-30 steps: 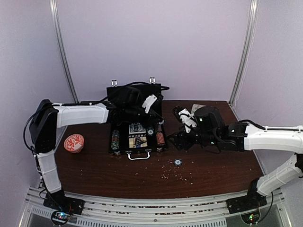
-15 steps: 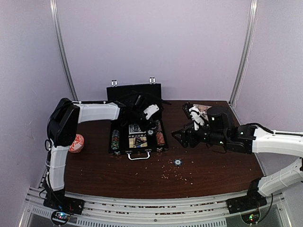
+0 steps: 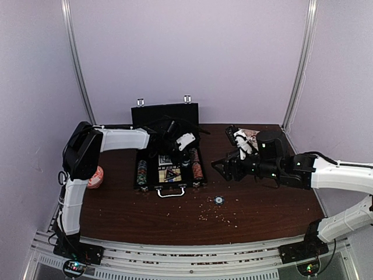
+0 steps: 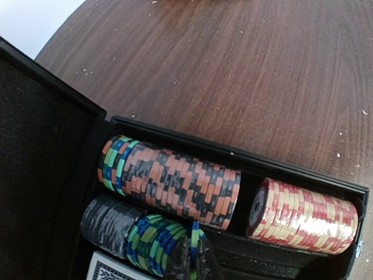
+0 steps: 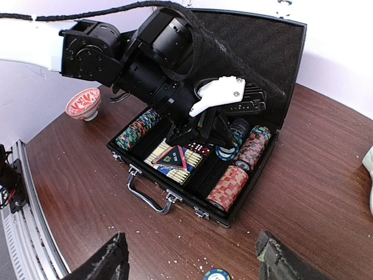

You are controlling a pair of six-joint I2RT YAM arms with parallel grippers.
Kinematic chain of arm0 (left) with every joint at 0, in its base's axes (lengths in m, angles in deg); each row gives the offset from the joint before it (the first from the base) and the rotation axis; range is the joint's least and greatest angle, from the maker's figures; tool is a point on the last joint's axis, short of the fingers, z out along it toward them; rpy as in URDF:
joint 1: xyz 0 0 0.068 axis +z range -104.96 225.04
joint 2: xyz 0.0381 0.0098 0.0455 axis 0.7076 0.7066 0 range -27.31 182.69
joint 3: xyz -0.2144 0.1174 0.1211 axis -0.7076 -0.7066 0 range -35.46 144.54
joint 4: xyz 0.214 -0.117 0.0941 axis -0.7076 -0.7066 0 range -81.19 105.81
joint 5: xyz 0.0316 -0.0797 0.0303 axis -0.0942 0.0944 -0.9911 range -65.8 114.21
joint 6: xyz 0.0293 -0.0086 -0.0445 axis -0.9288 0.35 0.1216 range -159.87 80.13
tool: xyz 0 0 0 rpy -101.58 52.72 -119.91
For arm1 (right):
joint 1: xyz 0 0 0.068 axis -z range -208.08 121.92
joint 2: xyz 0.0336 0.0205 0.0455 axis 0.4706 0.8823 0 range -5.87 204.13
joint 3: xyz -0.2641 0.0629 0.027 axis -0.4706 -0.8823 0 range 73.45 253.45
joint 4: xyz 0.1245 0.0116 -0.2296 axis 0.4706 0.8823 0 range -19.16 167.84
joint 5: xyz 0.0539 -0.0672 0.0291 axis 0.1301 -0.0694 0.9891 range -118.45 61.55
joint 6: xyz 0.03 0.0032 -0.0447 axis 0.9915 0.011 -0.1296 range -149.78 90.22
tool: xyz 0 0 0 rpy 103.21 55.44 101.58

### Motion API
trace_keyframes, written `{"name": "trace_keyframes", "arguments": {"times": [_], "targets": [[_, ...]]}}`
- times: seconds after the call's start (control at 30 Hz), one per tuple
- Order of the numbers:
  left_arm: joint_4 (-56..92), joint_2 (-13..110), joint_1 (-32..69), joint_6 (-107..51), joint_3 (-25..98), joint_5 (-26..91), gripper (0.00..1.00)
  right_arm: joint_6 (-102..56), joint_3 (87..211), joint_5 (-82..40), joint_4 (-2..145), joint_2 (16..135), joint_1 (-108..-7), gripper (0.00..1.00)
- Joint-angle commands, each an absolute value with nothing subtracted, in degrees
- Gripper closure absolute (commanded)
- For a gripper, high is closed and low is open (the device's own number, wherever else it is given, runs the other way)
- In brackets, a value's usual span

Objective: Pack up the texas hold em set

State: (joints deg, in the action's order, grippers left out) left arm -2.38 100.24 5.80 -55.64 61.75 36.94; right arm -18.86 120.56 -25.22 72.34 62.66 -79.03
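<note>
The black briefcase [image 3: 150,178] lies open mid-table, lid [image 3: 165,114] upright, silver handle [image 5: 148,195] toward me. It holds striped chip stacks: orange-black [image 4: 175,181], red-cream [image 4: 306,216], black [image 4: 108,219], green-blue [image 4: 151,239]. It also holds boxed card decks [image 5: 175,163] and red dice. My left gripper [image 3: 186,153] is down in the case's right side, shut on a single blue-green chip [image 4: 195,233] held on edge beside the green-blue stack. My right gripper [image 3: 224,168] hovers open and empty right of the case, fingers [image 5: 111,262] wide apart. A loose blue-green chip [image 3: 218,200] lies on the table below it.
An orange-red patterned dish [image 3: 95,176] stands left of the case by the left arm. A white printed mug [image 3: 247,135] stands at the back right behind my right arm. Pale crumbs are scattered over the wood in front of the case.
My left gripper has come down from in front of the lid into the case's right side, its elbow swinging inward. My right arm has drawn back slightly to the right.
</note>
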Motion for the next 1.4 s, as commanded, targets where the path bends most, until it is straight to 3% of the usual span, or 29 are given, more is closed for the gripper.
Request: {"name": "trace_keyframes", "arguments": {"times": [0.0,0.13,0.5,0.77,1.07,1.23,1.37], "targets": [[-2.2,101.4,6.4,-56.4,63.3,33.5,0.98,-18.3,119.8,-24.4,71.0,62.7,-78.5,0.25],[-1.8,101.4,6.5,-56.3,63.1,31.6,0.86,-18.4,119.8,-24.3,70.9,63.2,-78.4,0.25],[-2.5,100.0,6.4,-56.6,62.5,30.8,0.65,-18.6,119.8,-25.1,71.2,64.1,-77.7,0.25],[3.2,85.4,6.4,-48.3,54.6,37.4,0.45,-15.5,120.9,-25.0,73.8,67.4,-72.2,0.25],[1.2,59.2,6.7,-26.3,42.4,31.6,0.26,-11.2,120.3,-25.2,79.4,75.1,-70.3,0.41],[-3.5,48.2,8.2,-25.5,37.4,30.6,0.18,-9.5,119.5,-22.9,77.6,80.3,-71.6,0.52],[-4.3,43.4,8.7,-31.4,32.7,23.1,0.16,-8.3,120.7,-18.0,75.3,85.6,-72.8,0.6]]}}
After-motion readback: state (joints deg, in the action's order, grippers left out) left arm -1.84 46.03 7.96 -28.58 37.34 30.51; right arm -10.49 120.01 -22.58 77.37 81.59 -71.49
